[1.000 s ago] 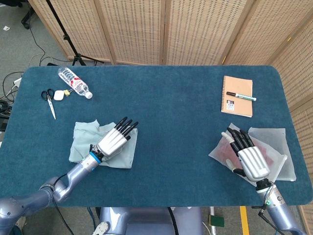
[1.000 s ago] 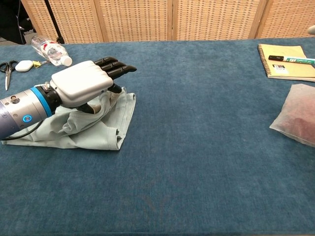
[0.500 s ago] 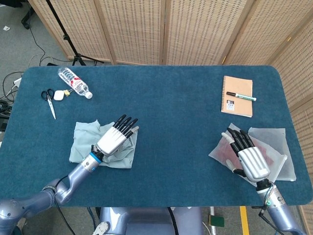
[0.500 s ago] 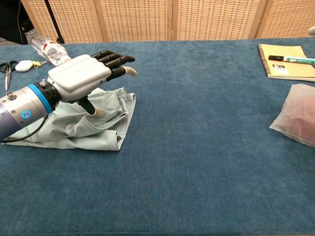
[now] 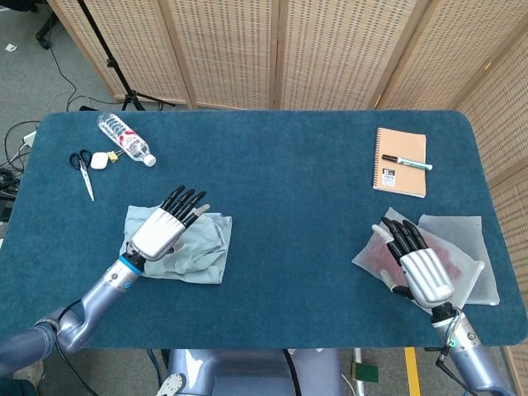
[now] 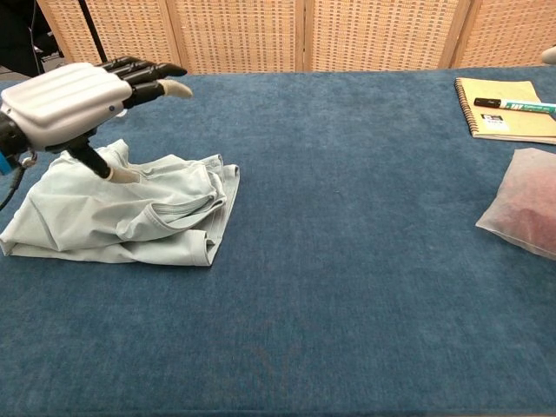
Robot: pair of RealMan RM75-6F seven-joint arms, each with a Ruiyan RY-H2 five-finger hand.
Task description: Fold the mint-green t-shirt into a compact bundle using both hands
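The mint-green t-shirt (image 5: 198, 247) (image 6: 130, 213) lies crumpled in a folded bundle on the left half of the blue table. Above its left part hovers my left hand (image 5: 163, 227) (image 6: 74, 100), fingers straight and spread, holding nothing; the chest view shows it lifted clear of the cloth. My right hand (image 5: 417, 264) rests with straight fingers over a translucent bag at the table's right side, far from the shirt. The chest view shows only a fingertip of the right hand.
A translucent bag (image 5: 462, 247) (image 6: 526, 200) lies at the right. A notebook (image 5: 400, 161) (image 6: 504, 109) with a marker (image 5: 406, 162) sits at the back right. A water bottle (image 5: 125, 139), scissors (image 5: 84, 172) and a small white object (image 5: 100, 160) lie at the back left.
My left hand has lifted off the shirt and drawn back to the left, still above the bundle's left part. The right hand has stayed put.
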